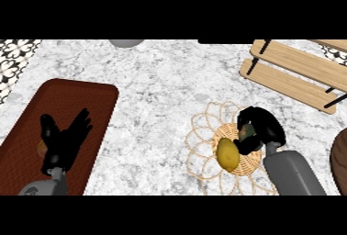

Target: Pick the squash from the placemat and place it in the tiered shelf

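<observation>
Far left: left hand [64,140] sits over a long dark red mat [81,96], fingers straight & spread, holding nothing. There's a tan bit under it, can't tell what tbh. Top edge has a grey round thing [126,42] on the marble counter [156,92]. Right of center is the woven placemat [203,124] w/ a yellow fruit [227,155] lying on it. Right hand [264,126] is curled round the dark green squash beside it, thumb on it, so it's grasping. Tiered shelf [291,69] is top right, well apart from the squash. Dark brown object [340,156] at the right edge.
</observation>
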